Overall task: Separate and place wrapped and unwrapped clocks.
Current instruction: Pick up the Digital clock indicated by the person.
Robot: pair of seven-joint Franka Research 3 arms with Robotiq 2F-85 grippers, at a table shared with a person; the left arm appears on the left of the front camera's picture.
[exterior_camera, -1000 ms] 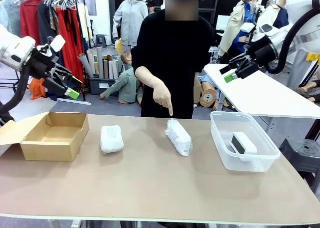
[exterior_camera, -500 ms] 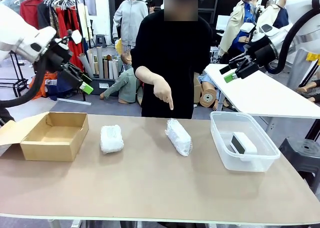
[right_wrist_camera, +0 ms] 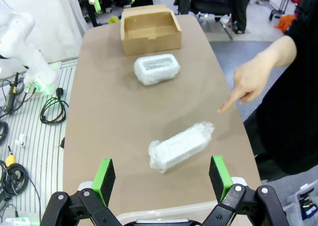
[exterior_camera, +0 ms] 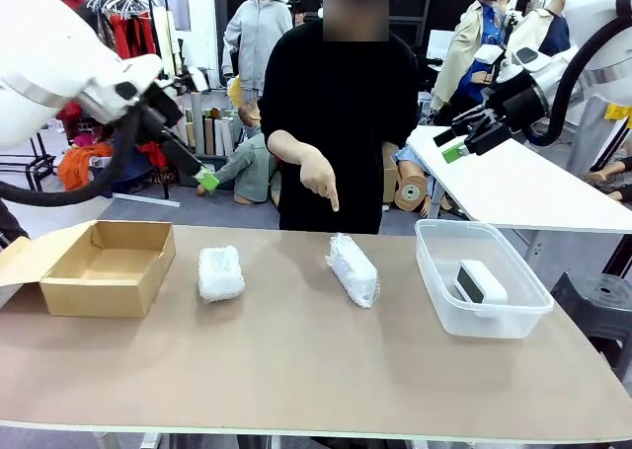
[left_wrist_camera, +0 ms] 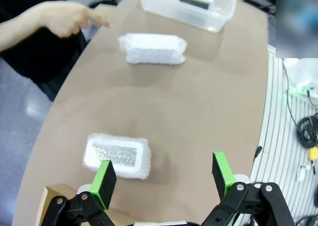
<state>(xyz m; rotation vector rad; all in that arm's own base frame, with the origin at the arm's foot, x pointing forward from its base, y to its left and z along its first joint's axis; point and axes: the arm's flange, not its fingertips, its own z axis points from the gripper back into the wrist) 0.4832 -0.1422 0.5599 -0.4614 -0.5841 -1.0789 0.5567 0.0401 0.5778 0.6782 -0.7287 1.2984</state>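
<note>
Jaws of the left gripper are spread wide and nothing is gripped. It is held up high, just past the cardboard box, over the first wrapped clock, which is laid on the table beside the box, likely as the gripper passes on its way to the second one. The second wrapped clock is laid farther from the box and is pointed at by the person's hand. The bare clock is kept in the clear tub, farthest from the box. The right gripper is spread wide too, far from the box. Nothing is seen in the way.
</note>
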